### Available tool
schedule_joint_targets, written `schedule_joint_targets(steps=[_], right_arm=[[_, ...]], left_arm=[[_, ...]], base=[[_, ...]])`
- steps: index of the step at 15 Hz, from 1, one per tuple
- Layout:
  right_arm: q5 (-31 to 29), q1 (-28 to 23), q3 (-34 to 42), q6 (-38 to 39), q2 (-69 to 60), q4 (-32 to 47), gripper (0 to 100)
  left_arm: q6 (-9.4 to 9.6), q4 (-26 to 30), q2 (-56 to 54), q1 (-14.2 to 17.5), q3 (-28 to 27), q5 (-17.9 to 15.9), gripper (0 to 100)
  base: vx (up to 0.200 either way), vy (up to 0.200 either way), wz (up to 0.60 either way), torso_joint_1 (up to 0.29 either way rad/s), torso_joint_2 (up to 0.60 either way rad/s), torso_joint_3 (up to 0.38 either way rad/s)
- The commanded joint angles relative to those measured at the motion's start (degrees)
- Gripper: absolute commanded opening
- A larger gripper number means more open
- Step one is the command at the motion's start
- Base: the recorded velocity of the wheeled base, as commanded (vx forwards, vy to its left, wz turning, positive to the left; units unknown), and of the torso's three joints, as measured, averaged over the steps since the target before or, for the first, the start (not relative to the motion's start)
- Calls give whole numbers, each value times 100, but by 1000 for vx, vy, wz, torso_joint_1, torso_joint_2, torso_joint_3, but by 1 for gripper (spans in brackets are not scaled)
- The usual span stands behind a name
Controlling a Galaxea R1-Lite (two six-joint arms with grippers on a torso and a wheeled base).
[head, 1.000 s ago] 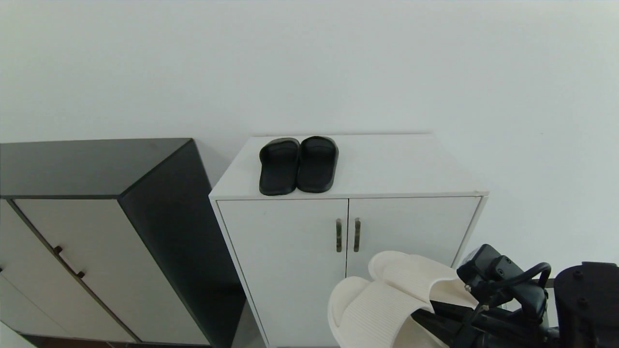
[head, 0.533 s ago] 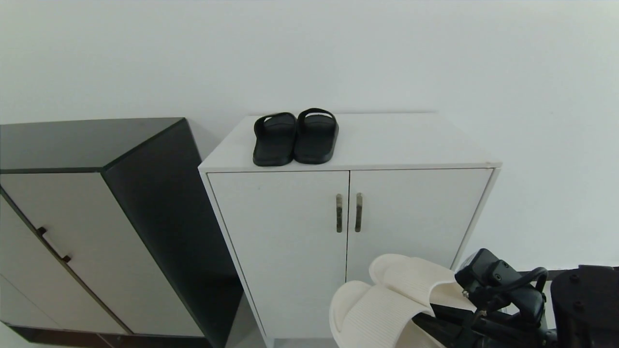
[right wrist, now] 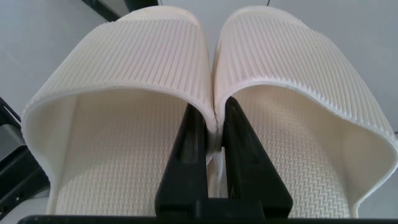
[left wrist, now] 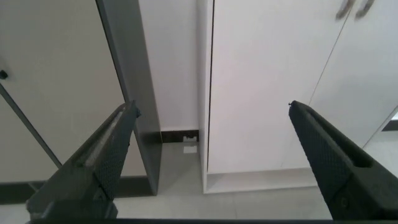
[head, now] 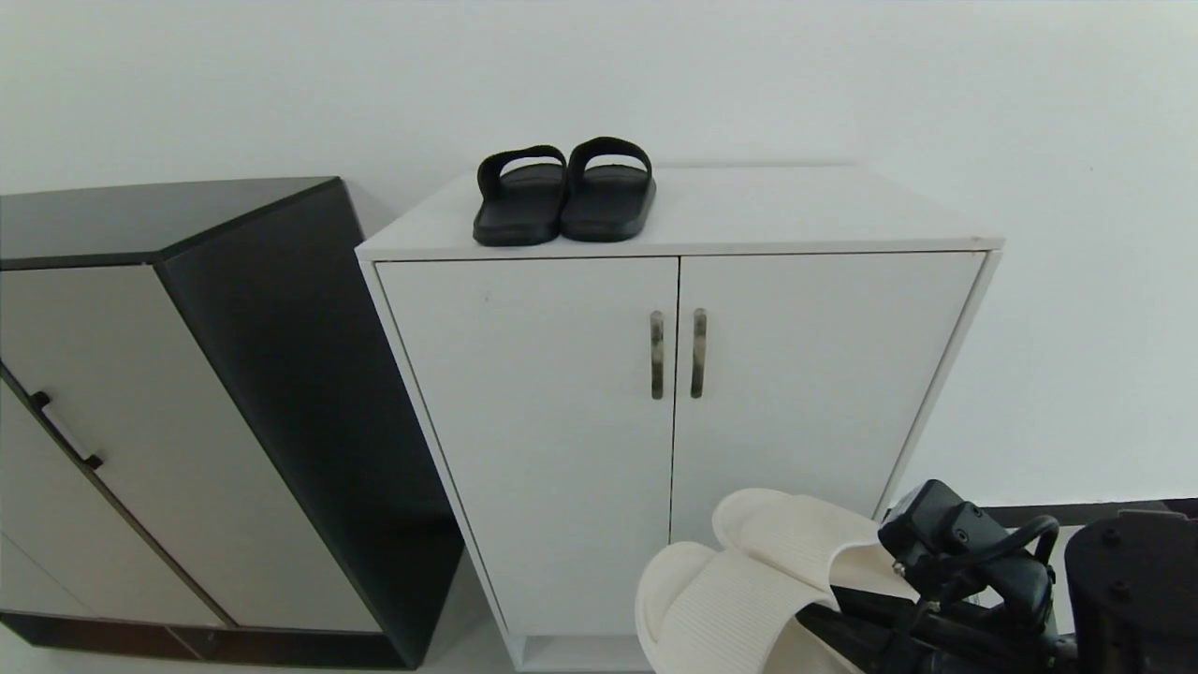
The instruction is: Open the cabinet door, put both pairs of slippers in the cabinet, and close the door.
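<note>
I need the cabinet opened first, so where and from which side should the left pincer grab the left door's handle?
Grab the left handle at its middle, straight from the front, the open left pincer spanning it sideways. It is a slim upright bar; the right handle stands close, so one finger probably must slip between them.

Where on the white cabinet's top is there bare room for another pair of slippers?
The cabinet top is bare from the black slippers to its right edge; left of them, a narrow strip. Before the right door, the white slippers in the right gripper crowd the space.
</note>
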Motion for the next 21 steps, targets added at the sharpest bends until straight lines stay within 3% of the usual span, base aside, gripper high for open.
schedule_joint_targets(steps=[1,4,6,9,10,11,12,14,15,16,17,19,21], right_arm=[[1,0,-40,-10,46,-95,0],[19,-53,-5,26,134,-245,0],[19,-53,-23,8,265,-253,0],[1,-53,30,-1,345,-464,0],[-7,-53,56,-1,345,-464,0],[-16,-61,56,-1,345,-464,0],[-25,-53,56,-1,336,-464,0],[-25,-61,56,-1,353,-464,0],[-16,-53,47,-1,371,-464,0],[-7,-53,47,8,397,-464,0],[10,-53,65,26,389,-500,0],[10,-53,91,26,380,-500,0],[1,-53,83,26,380,-500,0]], left_arm=[[28,-40,2,1,-9,-13,100],[204,-66,37,1,-97,-171,100],[-359,-84,819,-52,-1222,-567,100],[274,-242,2683,-122,-1424,-2184,100],[450,-523,3368,-166,-1538,-2738,100],[555,-857,4063,-228,-1679,-3072,100],[573,-1235,4651,-386,-1863,-3186,100],[538,-2009,5381,-1195,-2224,-3221,100],[494,-2140,5565,-1546,-2417,-3221,100],[415,-2158,5768,-1959,-2698,-3168,100],[142,-2158,6128,-2574,-3234,-2984,100],[-51,-2184,6629,-3111,-3832,-2729,100],[-60,-2202,7024,-3374,-4263,-2544,100]], base=[[0,0,0,-124,466,339],[0,0,0,-98,457,354],[0,0,0,-58,442,378],[0,0,0,-27,396,367],[0,0,0,-2,183,168],[0,0,0,2,95,100],[0,0,0,2,61,46],[0,0,0,0,0,0],[0,0,0,0,0,0],[0,0,0,0,0,0],[0,0,0,0,0,0],[0,0,0,0,0,0],[0,0,0,0,0,0]])
